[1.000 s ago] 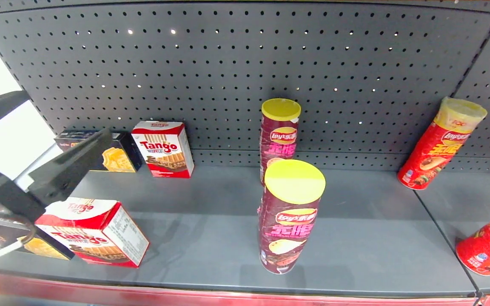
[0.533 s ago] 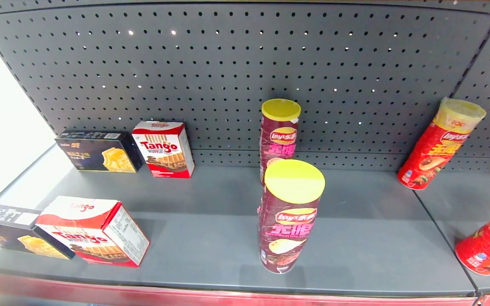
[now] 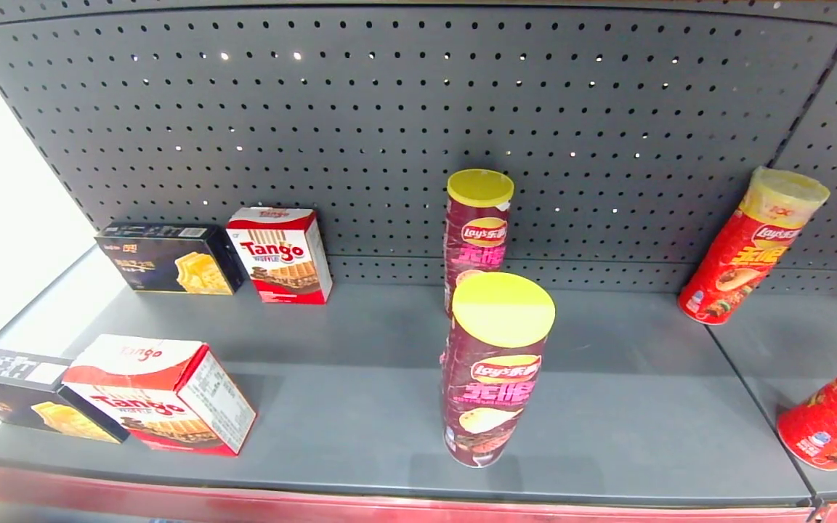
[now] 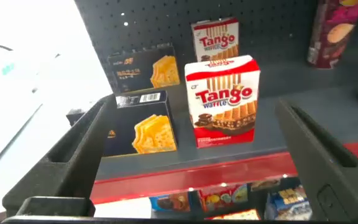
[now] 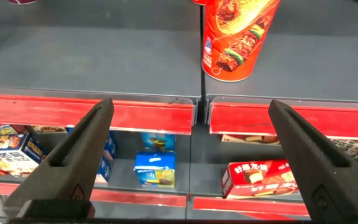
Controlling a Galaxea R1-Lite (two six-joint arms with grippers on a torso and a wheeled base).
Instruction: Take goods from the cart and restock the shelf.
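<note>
The head camera looks forward and steeply down onto the grey shelf [image 3: 360, 378], close in. The left wrist camera sits low, just off the shelf's front edge, facing its left end, and both views catch the front wafer box [image 3: 160, 396]. The right wrist camera faces the right end, sharing the red can [image 5: 235, 37].

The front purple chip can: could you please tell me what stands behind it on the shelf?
A second purple can with a yellow lid stands behind the front purple can, by the pegboard. Its lower part is covered.
</note>
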